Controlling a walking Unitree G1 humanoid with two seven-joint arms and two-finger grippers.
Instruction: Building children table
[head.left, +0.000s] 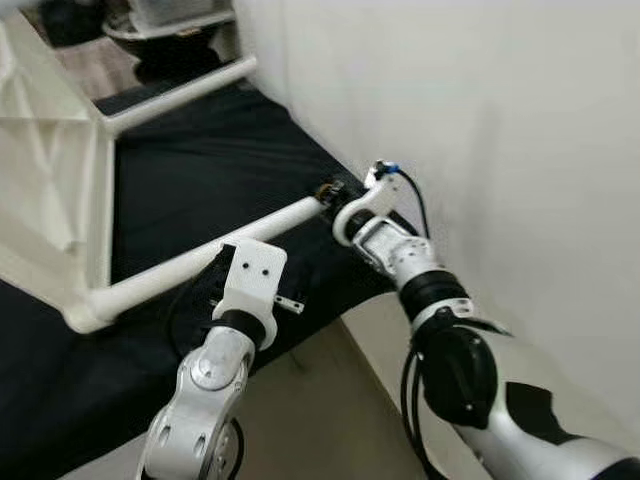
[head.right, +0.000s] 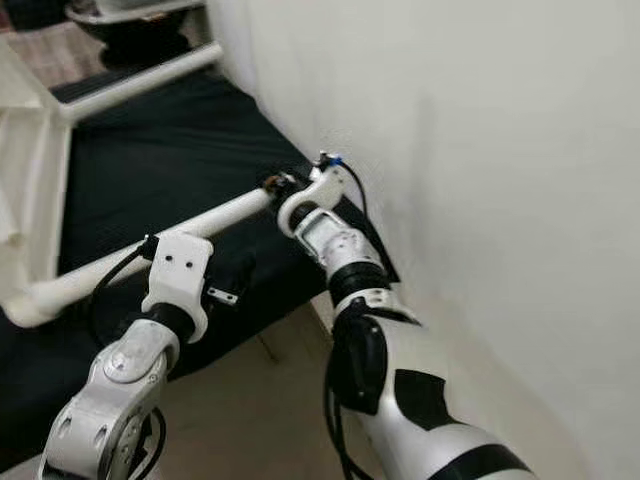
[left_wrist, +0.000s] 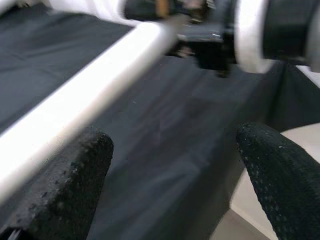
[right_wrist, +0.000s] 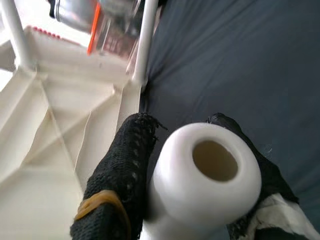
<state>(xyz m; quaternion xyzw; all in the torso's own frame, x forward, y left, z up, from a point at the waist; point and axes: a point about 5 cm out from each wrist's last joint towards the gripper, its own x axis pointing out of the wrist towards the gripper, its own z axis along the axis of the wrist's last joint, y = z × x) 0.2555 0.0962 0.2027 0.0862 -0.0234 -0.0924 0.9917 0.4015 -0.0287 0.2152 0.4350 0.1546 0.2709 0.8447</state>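
Likely home: black-covered bed (head.left: 200, 170), white wall (head.left: 480, 120).

arms: 2, silver with black joints | wrist mounts: white | cables: black | fingers (left_wrist: 65, 185): black, textured

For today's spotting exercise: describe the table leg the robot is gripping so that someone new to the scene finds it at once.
Start at the black cloth spread beside the white wall, where an upturned white plastic table lies. One white leg points toward the wall, its hollow end held by the right gripper. The other leg, farther off, is untouched.
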